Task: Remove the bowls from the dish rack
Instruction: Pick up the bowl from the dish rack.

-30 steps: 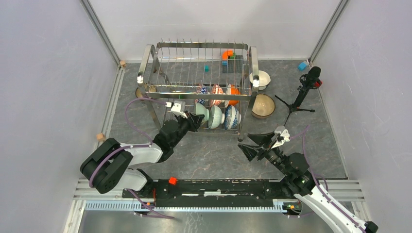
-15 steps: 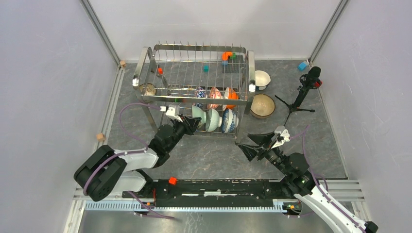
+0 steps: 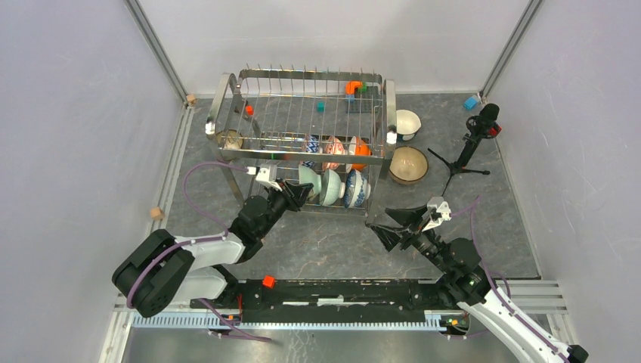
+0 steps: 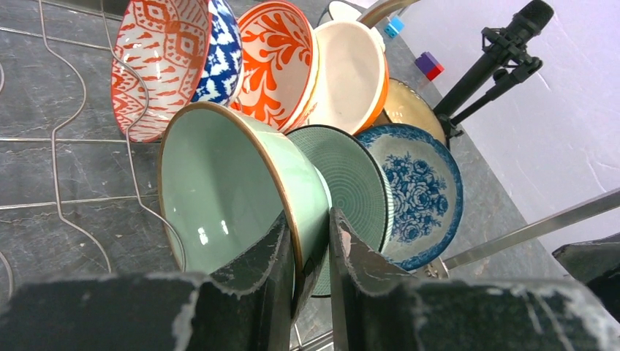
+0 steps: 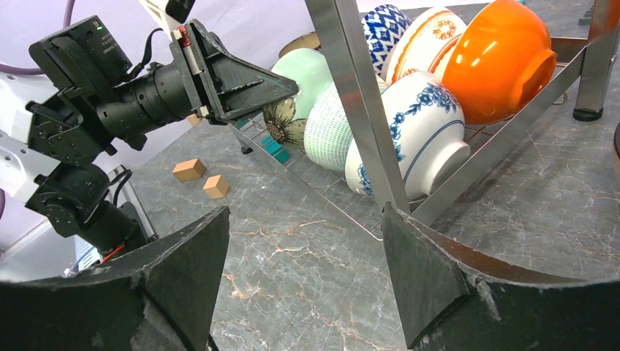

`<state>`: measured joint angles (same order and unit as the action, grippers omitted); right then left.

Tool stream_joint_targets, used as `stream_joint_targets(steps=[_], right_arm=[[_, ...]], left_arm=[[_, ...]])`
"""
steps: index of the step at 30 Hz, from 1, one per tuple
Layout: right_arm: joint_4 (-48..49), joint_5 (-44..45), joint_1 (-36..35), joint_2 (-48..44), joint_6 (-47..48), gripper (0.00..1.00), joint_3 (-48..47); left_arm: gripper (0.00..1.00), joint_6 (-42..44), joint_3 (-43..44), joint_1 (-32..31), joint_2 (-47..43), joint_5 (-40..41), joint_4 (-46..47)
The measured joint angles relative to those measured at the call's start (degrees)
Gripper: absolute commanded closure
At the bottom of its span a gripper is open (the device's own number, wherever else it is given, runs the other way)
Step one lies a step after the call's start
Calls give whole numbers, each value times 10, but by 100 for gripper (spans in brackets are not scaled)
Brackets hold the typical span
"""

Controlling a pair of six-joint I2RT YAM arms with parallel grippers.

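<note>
**Green bowl pinched at the rim, ready to come out**

From where I stand, the left gripper has closed down narrow on the rim of the pale green bowl, one finger inside the bowl and one against its outer wall. The bowl stands on edge at the left end of the front row, on the lower shelf of the dish rack. Its back leans on a ribbed teal bowl, with a blue flowered bowl next along. A second row of red, blue and orange bowls stands behind them.

The right gripper hangs spread wide and empty near the rack's front right leg. Two bowls already sit on the table to the right of the rack, a white one and a brown one.

I'd say the pull should go up a little to free the foot from the wire, then straight toward the near side, staying low under the upper shelf. The grip is only a thin bite on a glazed rim, so slow and steady seems wise. Tilting it away from the teal bowl should keep from dragging the neighbour along. The rack's legs are thin, so a snag could tug the whole frame.
</note>
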<state>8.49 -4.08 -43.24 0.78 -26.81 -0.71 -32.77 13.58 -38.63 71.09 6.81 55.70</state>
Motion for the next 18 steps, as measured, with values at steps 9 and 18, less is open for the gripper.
stream_joint_targets(steps=[9,18], right_arm=[[2,-1,0,0,0,15,0],[14,-1,0,-1,0,14,0]], left_arm=[[98,-39,-4,17,0,-44,19],[98,-71,-4,42,-33,-81,6]])
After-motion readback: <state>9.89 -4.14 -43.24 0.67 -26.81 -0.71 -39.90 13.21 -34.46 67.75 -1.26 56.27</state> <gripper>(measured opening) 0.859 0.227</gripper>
